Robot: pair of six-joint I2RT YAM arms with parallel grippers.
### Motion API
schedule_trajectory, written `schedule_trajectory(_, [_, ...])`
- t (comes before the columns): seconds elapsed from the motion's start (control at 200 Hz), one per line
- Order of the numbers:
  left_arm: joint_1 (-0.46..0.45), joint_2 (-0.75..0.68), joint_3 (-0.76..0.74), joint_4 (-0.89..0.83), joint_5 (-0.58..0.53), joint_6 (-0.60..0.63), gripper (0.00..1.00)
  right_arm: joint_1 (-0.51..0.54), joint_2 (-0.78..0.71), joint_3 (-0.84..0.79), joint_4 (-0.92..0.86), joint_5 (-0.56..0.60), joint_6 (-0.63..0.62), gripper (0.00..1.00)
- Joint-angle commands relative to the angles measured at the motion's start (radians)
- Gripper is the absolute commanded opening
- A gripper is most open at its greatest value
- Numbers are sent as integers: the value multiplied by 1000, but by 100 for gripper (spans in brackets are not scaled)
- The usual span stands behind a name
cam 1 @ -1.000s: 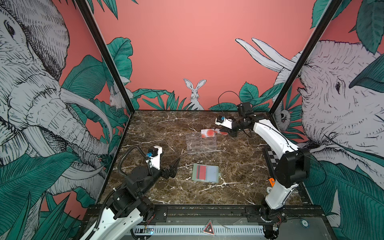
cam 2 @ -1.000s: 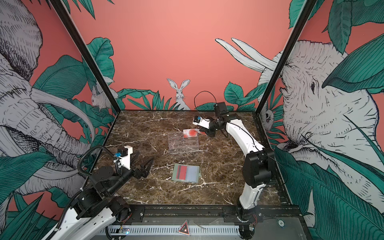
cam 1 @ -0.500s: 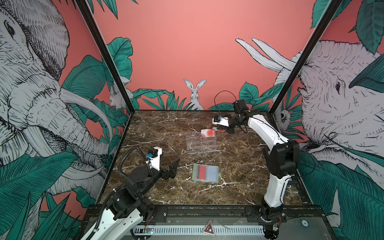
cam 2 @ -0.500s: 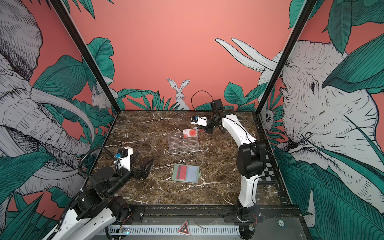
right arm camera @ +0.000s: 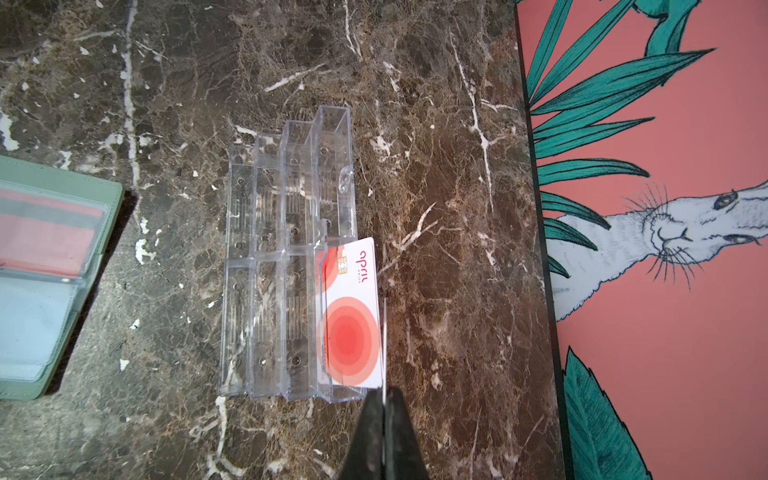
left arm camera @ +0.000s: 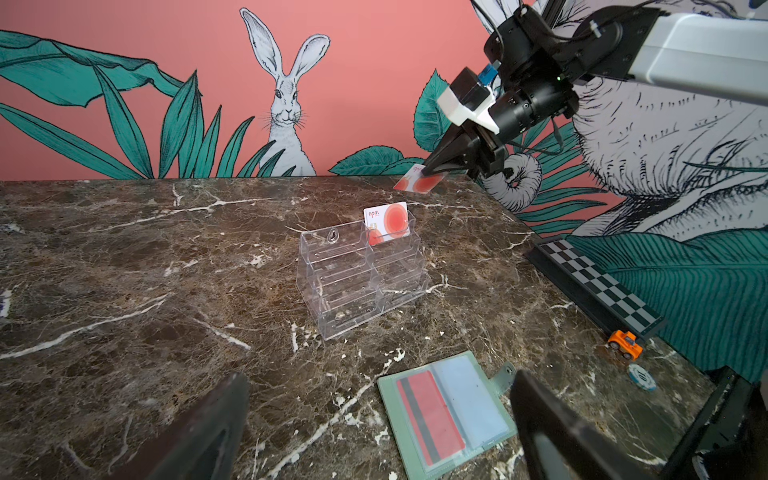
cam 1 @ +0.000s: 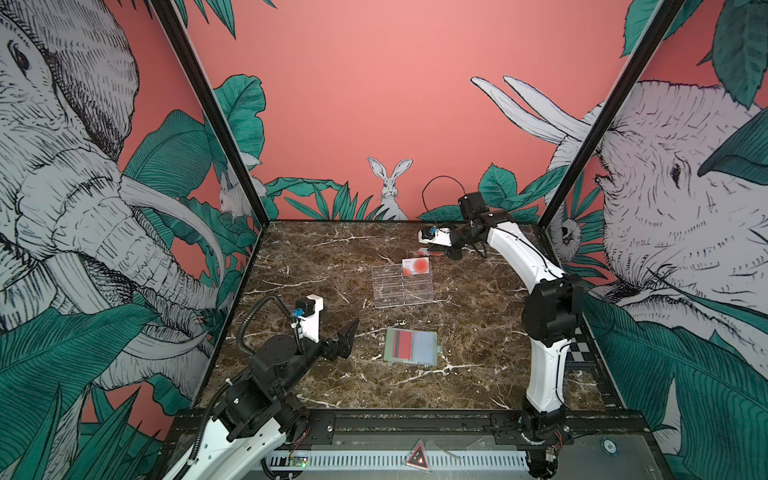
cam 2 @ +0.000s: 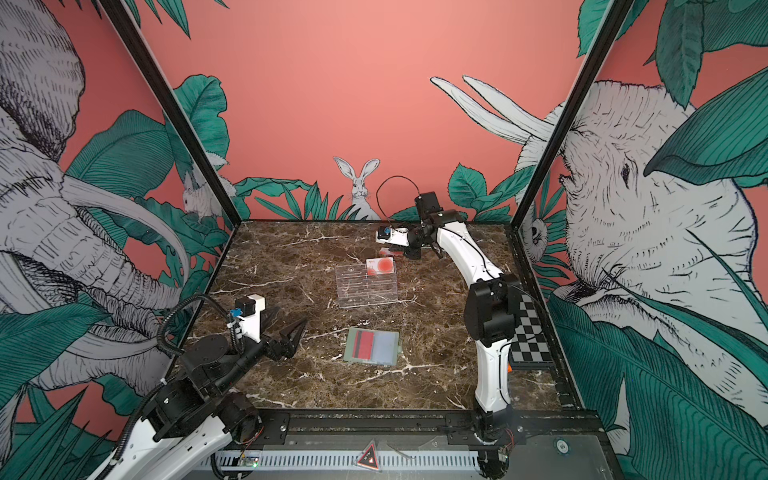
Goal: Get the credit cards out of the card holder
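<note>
Both top views show a brown marble table [cam 1: 316,266] ringed by jungle murals. The pale green card holder [cam 1: 424,347] lies open and flat towards the front middle of the table. A red credit card [cam 1: 401,344] with a dark stripe sits in one of its clear sleeves. Behind it stands a clear tiered stand [cam 1: 402,291], with a white credit card [cam 1: 415,266] with red circles upright in its back tier. Near the back wall, apart from the stand, the right gripper [left arm camera: 432,169] is clamped on another white-and-red card [left arm camera: 417,183]. The left gripper [cam 2: 286,322] hovers left of the card holder, jaws wide apart, holding nothing.
</note>
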Motion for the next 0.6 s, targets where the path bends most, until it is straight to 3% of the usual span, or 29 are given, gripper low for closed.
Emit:
schedule_trajectory(0.0, [5,-12,-11,-2,-9,-12,99,17,32,56,-62,-28,-29,0])
schedule_trajectory(0.595, [5,-25,-15,-6,-13,-20,99,51,99,115,-74,-29,-30,0])
